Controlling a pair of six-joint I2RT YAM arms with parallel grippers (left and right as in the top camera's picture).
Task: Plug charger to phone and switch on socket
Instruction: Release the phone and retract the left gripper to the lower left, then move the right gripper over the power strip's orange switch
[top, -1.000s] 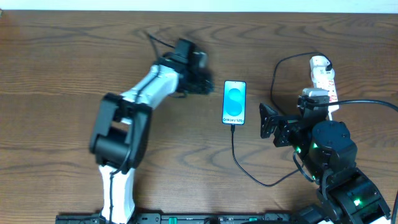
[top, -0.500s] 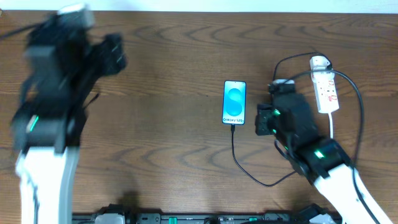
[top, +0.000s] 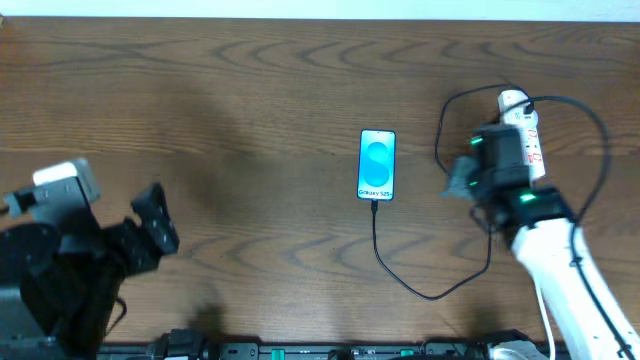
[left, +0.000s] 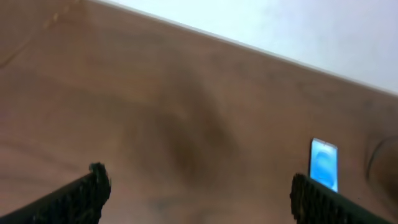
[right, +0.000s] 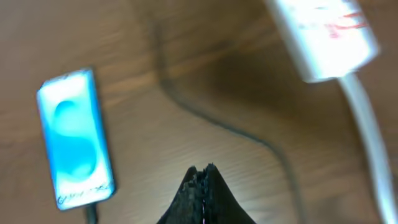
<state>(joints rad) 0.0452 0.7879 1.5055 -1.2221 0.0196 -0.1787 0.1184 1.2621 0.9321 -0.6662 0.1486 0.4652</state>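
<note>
Where wooden table (top: 250, 80) ends, white wall (left: 280, 31), phone (top: 377, 165) central

Prob. robot lab: wood table (top: 250, 80) w/ plain white wall (left: 280, 31) behind.

A brown wood-grain table (top: 250, 80) ends at a white surface (left: 280, 25).

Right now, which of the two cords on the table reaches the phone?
The thin black cable: it meets the bottom edge of the light-blue-screened smartphone. The thicker white cord only leaves the long white power strip.
</note>
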